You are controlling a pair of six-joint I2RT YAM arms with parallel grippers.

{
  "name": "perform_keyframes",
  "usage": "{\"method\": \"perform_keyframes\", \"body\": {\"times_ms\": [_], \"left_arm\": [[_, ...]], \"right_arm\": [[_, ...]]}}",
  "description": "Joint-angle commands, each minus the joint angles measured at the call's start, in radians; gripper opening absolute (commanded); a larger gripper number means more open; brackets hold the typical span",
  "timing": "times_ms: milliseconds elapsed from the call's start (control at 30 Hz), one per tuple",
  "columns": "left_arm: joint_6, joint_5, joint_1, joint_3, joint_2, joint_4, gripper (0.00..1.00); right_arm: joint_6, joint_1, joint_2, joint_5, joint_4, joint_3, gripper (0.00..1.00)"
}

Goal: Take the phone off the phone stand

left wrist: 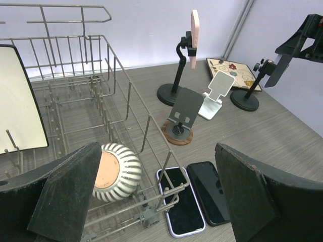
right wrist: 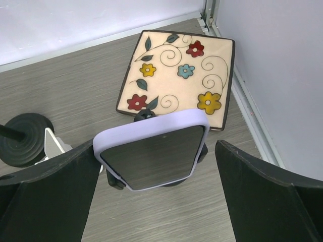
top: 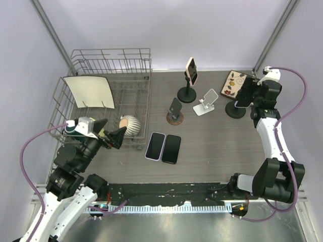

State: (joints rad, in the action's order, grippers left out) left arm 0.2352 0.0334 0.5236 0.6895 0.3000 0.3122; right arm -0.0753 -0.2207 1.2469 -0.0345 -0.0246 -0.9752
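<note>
Right wrist view: jaws of the right gripper spread wide and clamping nothing, one finger on either side of the lavender-cased phone, with a sliver of gap on each flank. Sits tilted, screen up, in the cradle of the phone stand at the far right of the counter, just in front of the flowered plate.

Centre first. Looks closer to the left finger than the right, so probably needs a small sideways shift for both pads to land together. Close on the case's side edges, not on the glass. Squeeze firmly but no harder than needed, since a smooth case likely slips. Lift along the slope of the cradle, up and clear of any lower lip, rather than pulling straight back. Otherwise risks tipping the stand or dragging it into the plate. Check the round base in the top external view for any rocking.

Further out: left gripper likewise with jaws apart and empty, beside the dish rack, well apart from this stand. No call to use it. Ignore the two phones lying flat mid-counter and the pink phone on its tall stand.
</note>
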Motion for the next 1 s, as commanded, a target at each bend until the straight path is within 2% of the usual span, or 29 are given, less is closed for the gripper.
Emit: {"method": "perform_keyframes", "body": {"times_ms": [0,233,433,533,567,633,667,733,867,967], "left_arm": [[0.000,-0.001,0.007,-0.002,-0.010,-0.028,1.00],[-0.002,-0.003,0.009,-0.002,-0.007,-0.032,1.00],[-0.002,-0.006,0.009,-0.004,-0.002,-0.032,1.00],[-0.002,-0.009,0.010,-0.005,0.002,-0.033,1.00],[-0.004,-0.009,0.009,-0.005,0.002,-0.033,1.00],[-0.004,-0.015,0.009,-0.007,0.010,-0.035,1.00],[-0.005,-0.020,0.009,-0.007,0.011,-0.038,1.00],[-0.005,-0.030,0.009,-0.008,0.020,-0.041,1.00],[-0.007,-0.030,0.009,-0.013,0.036,-0.047,1.00],[-0.010,-0.030,0.009,-0.015,0.048,-0.045,1.00]], "right_arm": [[0.071,-0.014,0.006,0.060,0.112,-0.008,0.97],[0.103,-0.029,0.060,0.152,0.120,-0.025,0.95],[0.095,-0.032,0.059,0.159,0.143,-0.010,0.88],[0.077,-0.032,0.030,0.145,0.173,0.012,0.79],[0.077,-0.032,0.008,0.142,0.178,0.016,0.72],[0.077,-0.032,-0.018,0.142,0.176,0.018,0.65],[0.054,-0.032,-0.044,0.142,0.176,0.021,0.56],[0.022,-0.031,-0.075,0.154,0.181,0.026,0.48],[-0.041,-0.025,-0.177,0.154,0.198,0.065,0.24],[-0.076,0.000,-0.254,0.166,0.180,0.078,0.17]]}}
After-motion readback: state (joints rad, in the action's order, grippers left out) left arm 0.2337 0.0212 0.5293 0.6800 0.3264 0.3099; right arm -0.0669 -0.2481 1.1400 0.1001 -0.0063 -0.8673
